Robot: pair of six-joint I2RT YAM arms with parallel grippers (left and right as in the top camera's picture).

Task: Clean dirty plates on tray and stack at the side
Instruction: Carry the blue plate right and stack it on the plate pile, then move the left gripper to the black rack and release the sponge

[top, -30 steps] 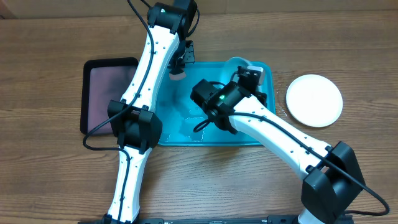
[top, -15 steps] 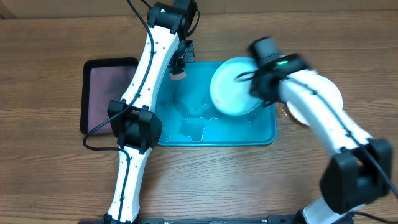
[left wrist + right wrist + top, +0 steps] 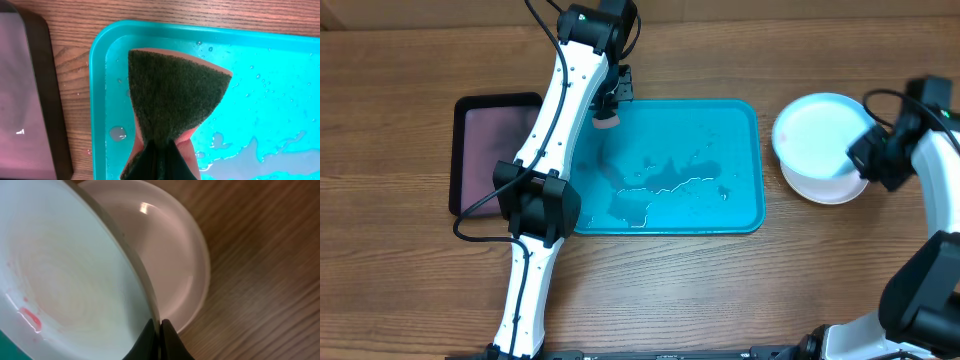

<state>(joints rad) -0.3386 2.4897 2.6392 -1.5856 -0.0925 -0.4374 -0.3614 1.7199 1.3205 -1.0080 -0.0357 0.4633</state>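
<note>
Plates in view are numbering two: a light blue plate (image 3: 815, 130) and a white plate (image 3: 830, 190). The right gripper (image 3: 857, 158) is pinching the light blue plate by its rim, jaws pressed onto the edge from both sides. In the right wrist view the plate is extending up and left from the jaws, its hollow face carrying red smears and lying left of the jaws. The white plate is lying flat on the table (image 3: 400, 280) just beyond and left of those jaws, partly under the held plate; whether the two are touching I cannot tell. One turquoise tray (image 3: 720, 130) is sitting well apart from the right jaws, its long axis running left to right in the overhead view, with water (image 3: 665, 180) pooling on its floor. The left gripper (image 3: 607, 108) is clamping the single sponge (image 3: 172, 95), which is fanning out ahead of the jaws, dark scouring face toward the wrist camera, over the tray's corner. One black tray (image 3: 490, 150) is lying beside the turquoise one, off to the side of the left jaws.
</note>
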